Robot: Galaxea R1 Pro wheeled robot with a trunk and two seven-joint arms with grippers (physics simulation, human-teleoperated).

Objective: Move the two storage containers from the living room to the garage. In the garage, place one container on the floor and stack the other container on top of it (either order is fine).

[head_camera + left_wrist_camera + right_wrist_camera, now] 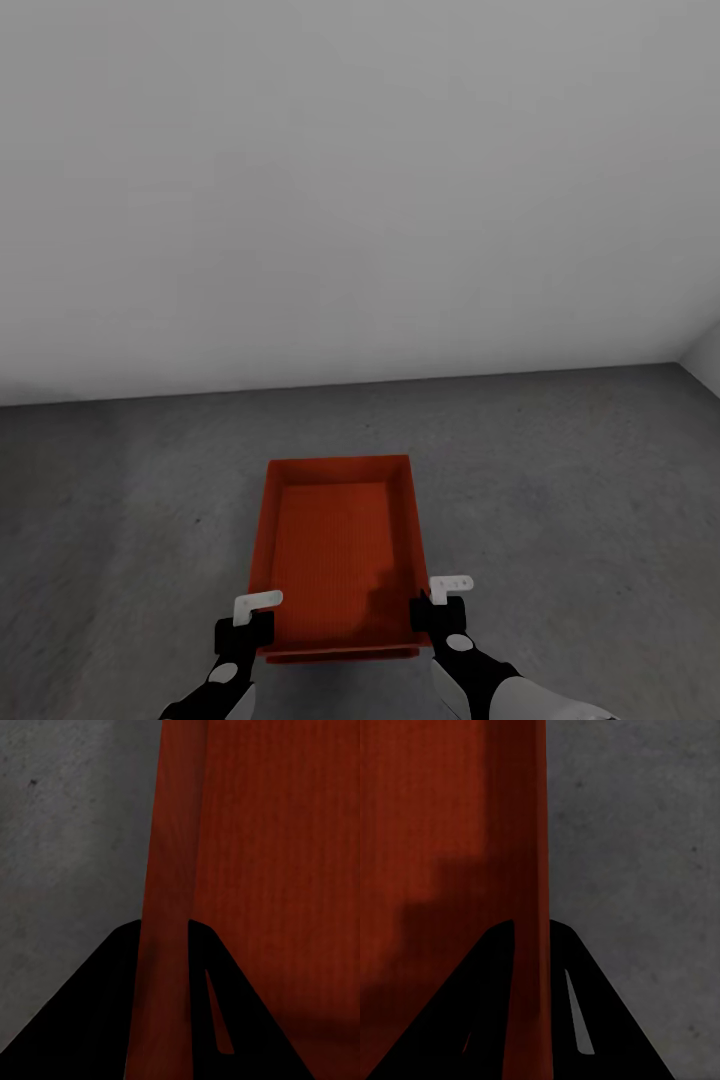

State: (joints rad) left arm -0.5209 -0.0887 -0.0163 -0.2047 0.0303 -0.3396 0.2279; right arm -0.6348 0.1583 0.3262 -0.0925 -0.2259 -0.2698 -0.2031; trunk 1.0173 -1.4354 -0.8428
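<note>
One orange-red open-topped storage container (338,545) is held low in front of me over the garage's dark grey floor (570,480); whether it touches the floor I cannot tell. My left gripper (246,628) is shut on its left side wall near the front corner, and my right gripper (436,612) is shut on the right side wall. In the left wrist view the black fingers (105,1005) straddle the container's wall (169,855). The right wrist view has that gripper (531,924) clamped across the other wall (529,832). The container is empty inside.
A plain pale grey wall (360,200) stands ahead, meeting the floor beyond the container. A side wall begins at the far right corner (705,360). Bare rough floor (67,832) lies on both sides of the container (637,870).
</note>
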